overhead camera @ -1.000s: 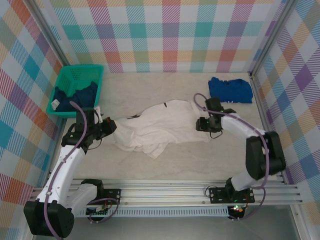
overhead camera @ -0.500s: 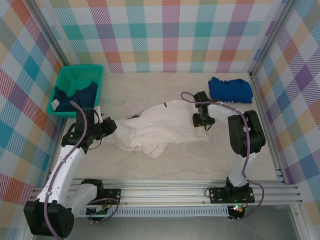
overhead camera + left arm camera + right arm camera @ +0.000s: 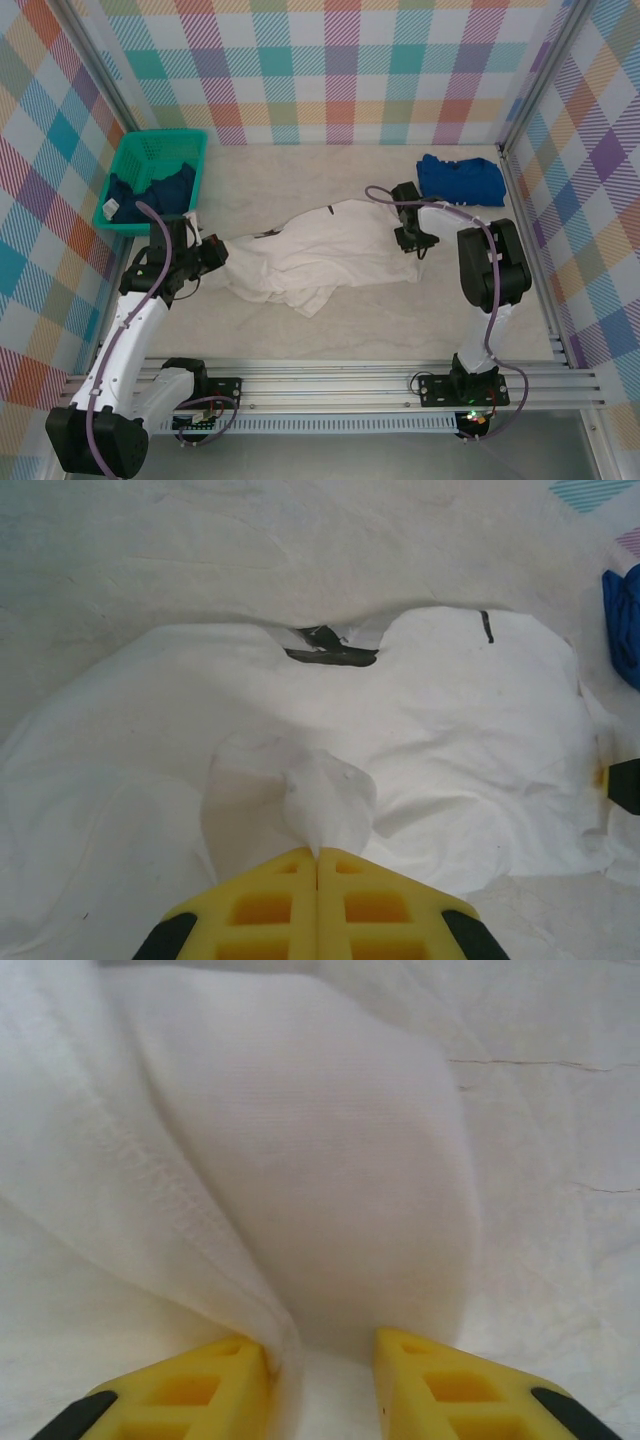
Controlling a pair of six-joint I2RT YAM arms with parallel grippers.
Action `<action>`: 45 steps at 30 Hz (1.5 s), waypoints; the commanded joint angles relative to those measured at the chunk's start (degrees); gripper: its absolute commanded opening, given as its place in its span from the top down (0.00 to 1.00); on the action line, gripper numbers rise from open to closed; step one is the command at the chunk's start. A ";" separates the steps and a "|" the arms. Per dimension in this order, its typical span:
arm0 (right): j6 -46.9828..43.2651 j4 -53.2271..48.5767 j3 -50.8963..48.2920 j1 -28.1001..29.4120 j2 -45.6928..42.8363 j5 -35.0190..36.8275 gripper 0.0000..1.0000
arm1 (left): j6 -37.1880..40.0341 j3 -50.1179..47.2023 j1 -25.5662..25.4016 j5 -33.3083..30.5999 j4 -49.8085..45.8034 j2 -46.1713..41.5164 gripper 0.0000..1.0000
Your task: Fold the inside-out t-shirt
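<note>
The inside-out t-shirt (image 3: 320,250), white and crumpled, lies stretched across the middle of the table. My left gripper (image 3: 212,252) is at its left end. In the left wrist view this gripper (image 3: 318,852) is shut, with a peak of t-shirt (image 3: 450,730) cloth pinched between the yellow fingers. My right gripper (image 3: 413,243) is at the shirt's right edge, near the back. In the right wrist view its jaws (image 3: 322,1340) stand apart around a fold of t-shirt (image 3: 330,1160), whose hem touches the left finger (image 3: 200,1380).
A green basket (image 3: 160,140) at the back left holds a dark navy garment (image 3: 150,192). A folded bright blue shirt (image 3: 460,180) lies at the back right, close behind my right gripper. Plaid walls close in three sides.
The right arm has folded in closer and its gripper has shifted slightly back along the shirt's right edge, jaws narrowing. The left gripper has stayed shut on the cloth.
</note>
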 commanded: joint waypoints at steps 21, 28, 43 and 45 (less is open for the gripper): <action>7.38 1.18 -6.10 -9.73 -18.84 -37.29 1.00 | 2.08 4.20 1.40 -4.68 -2.89 -1.93 1.00; 10.41 0.53 -8.34 -12.32 -29.42 -52.59 1.00 | 3.09 8.98 5.96 -7.64 -3.08 -3.99 1.00; 15.90 9.70 -17.38 -15.49 -31.36 -70.62 1.00 | 4.01 13.96 11.44 -12.08 -1.75 -2.96 1.00; 16.69 12.71 -18.82 -14.06 -28.39 -69.25 1.00 | 3.72 12.91 11.46 -10.85 -0.90 -2.38 1.00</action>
